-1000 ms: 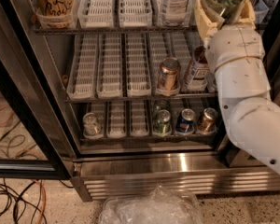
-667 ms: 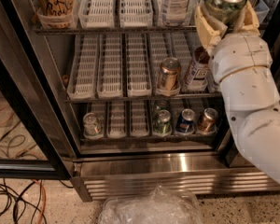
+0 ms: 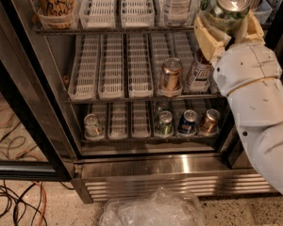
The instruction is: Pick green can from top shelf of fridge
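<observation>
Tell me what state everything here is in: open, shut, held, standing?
fridge: door open.
green can: held by the tool, lid up, in front of the top shelf.
tool: top right, shut on the green can.
copper-gold can: upright on the middle shelf.
blue can: upright on the bottom shelf.
plastic bag: crumpled on the floor.

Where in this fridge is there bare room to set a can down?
On the middle shelf, the three lanes left of the copper can are bare; on the top shelf, two lanes between the patterned can and the bottle. The right side is crowded: the hand, shut on the green can, hangs before the top shelf's right end.
</observation>
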Robot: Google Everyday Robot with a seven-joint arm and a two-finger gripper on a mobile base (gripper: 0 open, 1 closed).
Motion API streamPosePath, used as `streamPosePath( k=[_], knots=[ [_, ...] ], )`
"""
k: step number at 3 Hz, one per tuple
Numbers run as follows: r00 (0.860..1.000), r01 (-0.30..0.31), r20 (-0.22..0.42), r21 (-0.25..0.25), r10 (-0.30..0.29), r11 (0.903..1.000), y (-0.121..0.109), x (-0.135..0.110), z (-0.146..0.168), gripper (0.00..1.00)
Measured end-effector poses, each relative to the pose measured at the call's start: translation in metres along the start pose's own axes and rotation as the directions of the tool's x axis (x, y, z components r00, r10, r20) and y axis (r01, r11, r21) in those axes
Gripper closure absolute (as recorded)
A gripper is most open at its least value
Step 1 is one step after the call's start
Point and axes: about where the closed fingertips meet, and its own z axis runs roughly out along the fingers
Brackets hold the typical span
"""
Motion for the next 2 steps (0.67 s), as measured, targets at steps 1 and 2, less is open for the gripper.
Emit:
streamPosePath(
  k=[1,2],
  knots=[
    [1.0,0.003,0.0,-0.051,-0.003,0.9987,0.01,0.001,-0.002,1.0],
    [1.0,0.0,0.002,-0.131,0.0,0.9914,0.032,0.004,-0.014,1.0]
  ],
)
